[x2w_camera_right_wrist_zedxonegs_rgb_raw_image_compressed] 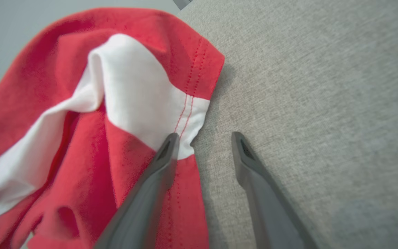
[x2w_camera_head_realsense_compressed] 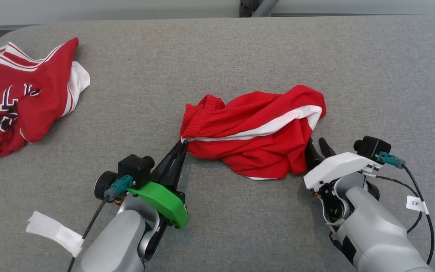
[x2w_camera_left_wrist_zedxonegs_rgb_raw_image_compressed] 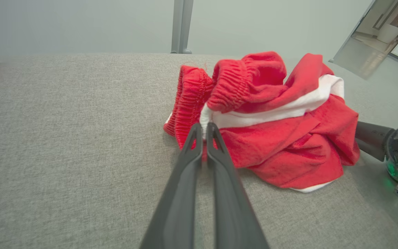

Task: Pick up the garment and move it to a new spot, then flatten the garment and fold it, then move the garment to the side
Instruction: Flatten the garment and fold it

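Note:
The garment (x2w_camera_head_realsense_compressed: 255, 124), red shorts with a white side stripe, lies crumpled in the middle of the grey table (x2w_camera_head_realsense_compressed: 240, 49). My left gripper (x2w_camera_head_realsense_compressed: 183, 142) is shut on the garment's left edge by the gathered waistband. In the left wrist view its fingers (x2w_camera_left_wrist_zedxonegs_rgb_raw_image_compressed: 204, 126) pinch red and white cloth (x2w_camera_left_wrist_zedxonegs_rgb_raw_image_compressed: 282, 145). My right gripper (x2w_camera_head_realsense_compressed: 317, 145) stands open at the garment's right edge. In the right wrist view the right gripper (x2w_camera_right_wrist_zedxonegs_rgb_raw_image_compressed: 205, 136) has one finger over the stitched hem (x2w_camera_right_wrist_zedxonegs_rgb_raw_image_compressed: 185, 114), while the other rests over bare table.
A second red garment (x2w_camera_head_realsense_compressed: 17, 98) with white trim and lettering lies bunched at the table's far left. The table's back edge (x2w_camera_head_realsense_compressed: 217, 17) runs along the top. My right gripper's finger (x2w_camera_left_wrist_zedxonegs_rgb_raw_image_compressed: 371, 138) shows in the left wrist view, just right of the shorts.

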